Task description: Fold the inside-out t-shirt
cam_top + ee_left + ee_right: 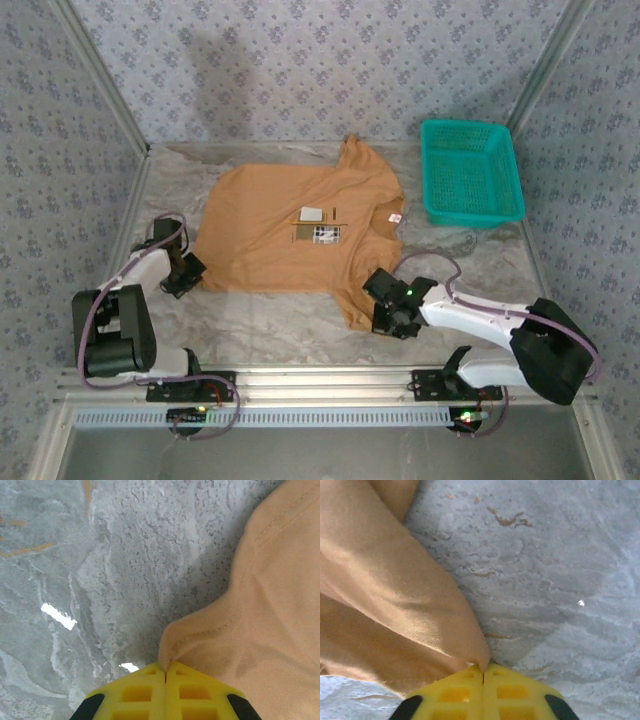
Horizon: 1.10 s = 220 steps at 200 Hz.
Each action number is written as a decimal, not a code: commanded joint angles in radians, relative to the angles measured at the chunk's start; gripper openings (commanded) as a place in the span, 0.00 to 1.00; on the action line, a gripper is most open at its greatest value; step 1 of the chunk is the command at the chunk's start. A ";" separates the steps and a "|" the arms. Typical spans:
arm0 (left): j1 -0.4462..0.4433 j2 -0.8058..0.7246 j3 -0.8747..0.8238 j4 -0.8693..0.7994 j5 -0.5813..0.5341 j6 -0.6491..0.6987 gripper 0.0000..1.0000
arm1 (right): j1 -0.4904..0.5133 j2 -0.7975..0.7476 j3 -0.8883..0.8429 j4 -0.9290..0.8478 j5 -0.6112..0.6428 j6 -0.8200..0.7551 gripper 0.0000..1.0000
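Marbled grey surface (280, 320) between patterned walls carries the orange-tan inside-out t-shirt (280, 230), spread flat just left of the teal mesh basket (470, 125), its collar toward the basket; the left gripper (165, 667), at the shirt corner farthest from the basket, has its jaws pressed together on a stitched hem corner; the right gripper (483, 669), on the basket's near side, pinches the near sleeve's tip; both holds look taken, yet no fold is made; every fold remains.

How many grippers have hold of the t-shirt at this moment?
2. The left gripper pinches the t-shirt at its hem corner, near left; the right gripper pinches the nearer sleeve, near right.
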 commanded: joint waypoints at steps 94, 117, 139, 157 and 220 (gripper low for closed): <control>-0.006 -0.266 0.143 -0.197 0.025 0.059 0.00 | -0.128 -0.184 0.161 -0.071 0.092 -0.129 0.00; -0.006 -0.262 0.170 -0.212 0.049 0.062 0.00 | -0.191 -0.208 0.188 -0.046 0.081 -0.147 0.00; -0.007 -0.269 0.188 -0.214 0.070 0.062 0.00 | -0.246 -0.210 0.242 -0.043 0.063 -0.185 0.00; -0.006 -0.276 0.209 -0.214 0.088 0.067 0.00 | -0.290 -0.199 0.301 -0.063 0.057 -0.222 0.00; -0.007 -0.370 0.689 -0.295 0.048 0.108 0.00 | -0.426 -0.203 0.906 -0.227 0.037 -0.442 0.00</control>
